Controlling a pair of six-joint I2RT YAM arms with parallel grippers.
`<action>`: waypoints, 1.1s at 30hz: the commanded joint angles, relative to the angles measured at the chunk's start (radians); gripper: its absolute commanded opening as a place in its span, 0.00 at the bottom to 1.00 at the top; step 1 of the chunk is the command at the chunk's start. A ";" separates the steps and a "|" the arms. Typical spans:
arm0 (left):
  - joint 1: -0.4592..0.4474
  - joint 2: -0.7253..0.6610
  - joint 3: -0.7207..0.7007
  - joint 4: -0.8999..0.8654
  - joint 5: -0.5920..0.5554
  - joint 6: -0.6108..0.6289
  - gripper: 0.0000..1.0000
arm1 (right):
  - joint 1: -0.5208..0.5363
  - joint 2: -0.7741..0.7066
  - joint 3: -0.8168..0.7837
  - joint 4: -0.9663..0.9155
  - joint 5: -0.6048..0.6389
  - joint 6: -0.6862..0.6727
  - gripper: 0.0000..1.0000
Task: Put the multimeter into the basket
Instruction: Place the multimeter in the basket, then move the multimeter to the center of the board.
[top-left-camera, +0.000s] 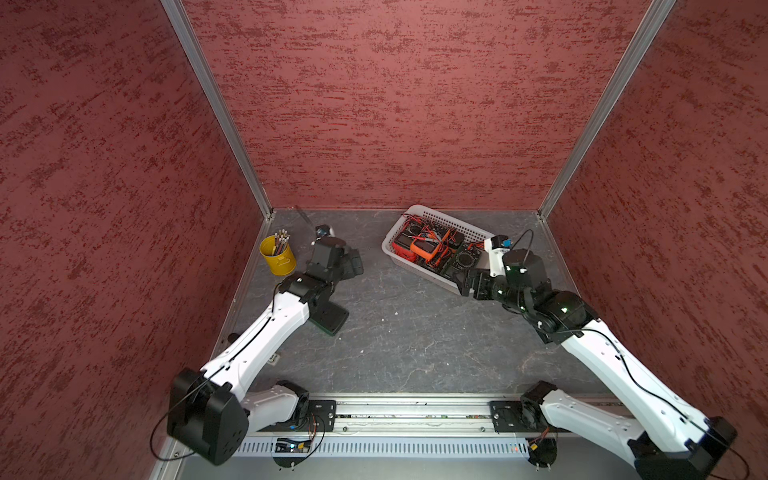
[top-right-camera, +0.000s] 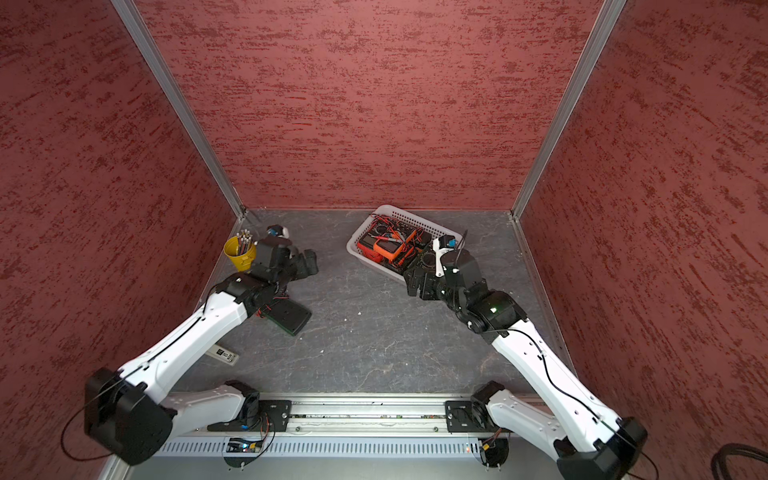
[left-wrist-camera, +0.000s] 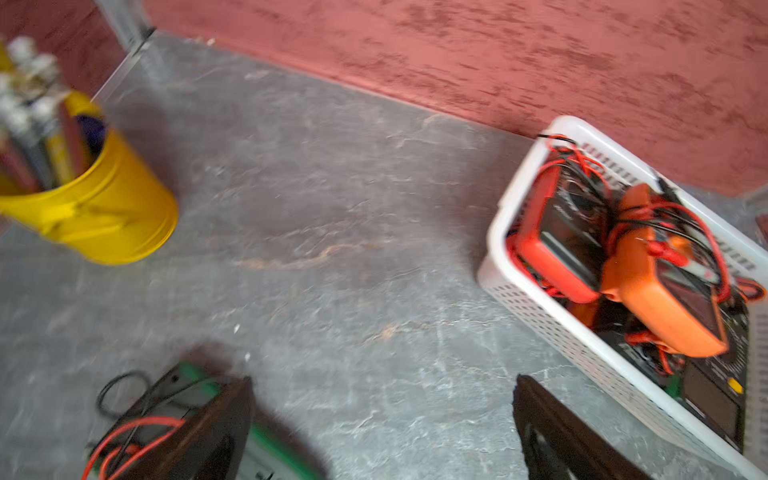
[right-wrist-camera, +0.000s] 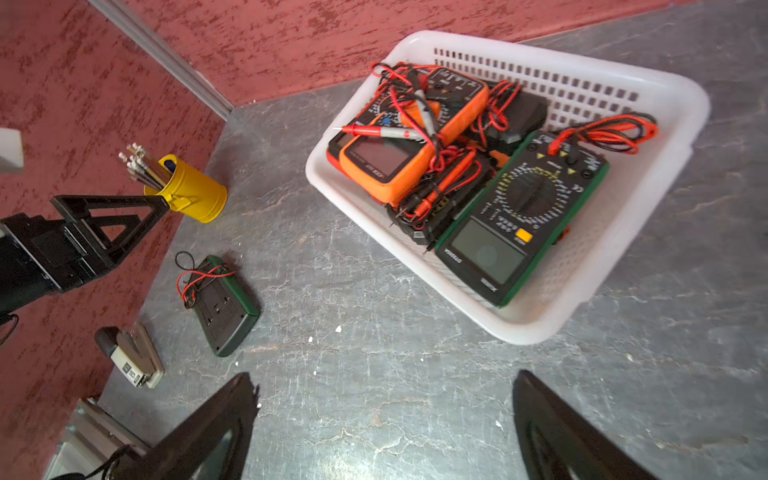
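Observation:
A white perforated basket (top-left-camera: 388, 248) (top-right-camera: 353, 248) (left-wrist-camera: 498, 216) (right-wrist-camera: 685, 104) stands at the back right. It holds several multimeters with tangled red and black leads, among them an orange one (right-wrist-camera: 386, 166) and a green-edged black one (right-wrist-camera: 519, 216). Another green-edged multimeter (top-left-camera: 332, 320) (top-right-camera: 291, 318) (right-wrist-camera: 224, 305) (left-wrist-camera: 178, 411) lies face down on the table at the left, partly under my left arm. My left gripper (top-left-camera: 353, 262) (top-right-camera: 309, 264) (left-wrist-camera: 382, 378) hovers open just past that multimeter's far end, holding nothing. My right gripper (top-left-camera: 467, 284) (top-right-camera: 413, 282) (right-wrist-camera: 382, 378) is open and empty by the basket's near corner.
A yellow cup (top-left-camera: 277, 255) (top-right-camera: 240, 251) (left-wrist-camera: 104, 208) (right-wrist-camera: 191, 193) full of pencils stands in the back left corner. A small grey stapler-like object (top-right-camera: 222, 355) (right-wrist-camera: 133, 357) lies by the left wall. Red walls close in three sides.

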 joint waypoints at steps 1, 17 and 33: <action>0.098 -0.138 -0.115 0.012 0.060 -0.141 1.00 | 0.082 0.066 0.069 0.049 0.073 -0.061 0.98; 0.679 -0.112 -0.478 0.217 0.615 -0.234 1.00 | 0.361 0.477 0.324 0.055 0.141 -0.143 0.98; 0.458 0.084 -0.483 0.437 0.639 -0.268 1.00 | 0.445 0.766 0.442 0.049 0.117 -0.007 0.96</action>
